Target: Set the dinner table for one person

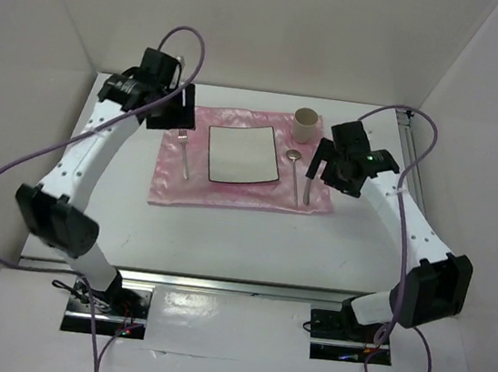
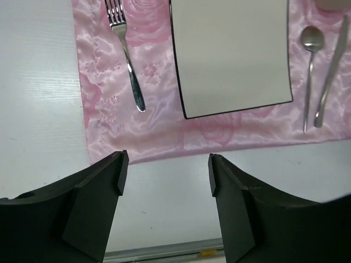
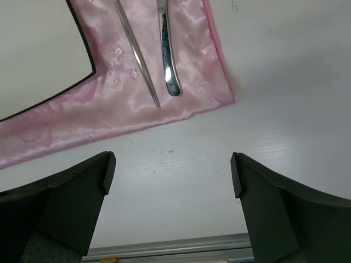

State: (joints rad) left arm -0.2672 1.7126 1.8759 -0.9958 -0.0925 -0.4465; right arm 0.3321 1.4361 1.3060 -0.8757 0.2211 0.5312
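Observation:
The dinner table (image 1: pixel 223 247) is a white top with metal rails. On it lies a pink cloth (image 1: pixel 230 193) with a square white plate (image 1: pixel 242 153) in the middle. A fork (image 1: pixel 184 155) lies left of the plate; a spoon (image 1: pixel 294 169) and a knife (image 1: pixel 307 189) lie to its right. A beige cup (image 1: pixel 306 125) stands at the cloth's back right. My left gripper (image 1: pixel 170 121) hovers open and empty over the cloth's back left corner (image 2: pixel 167 172). My right gripper (image 1: pixel 321 173) hovers open and empty over the cloth's right edge (image 3: pixel 173 172).
The left wrist view shows the fork (image 2: pixel 127 55), plate (image 2: pixel 230 55), spoon (image 2: pixel 310 66) and knife (image 2: pixel 330 71). The right wrist view shows the knife (image 3: pixel 166 49), the spoon handle (image 3: pixel 137 55) and the metal rail (image 3: pixel 164 255). White walls enclose the table.

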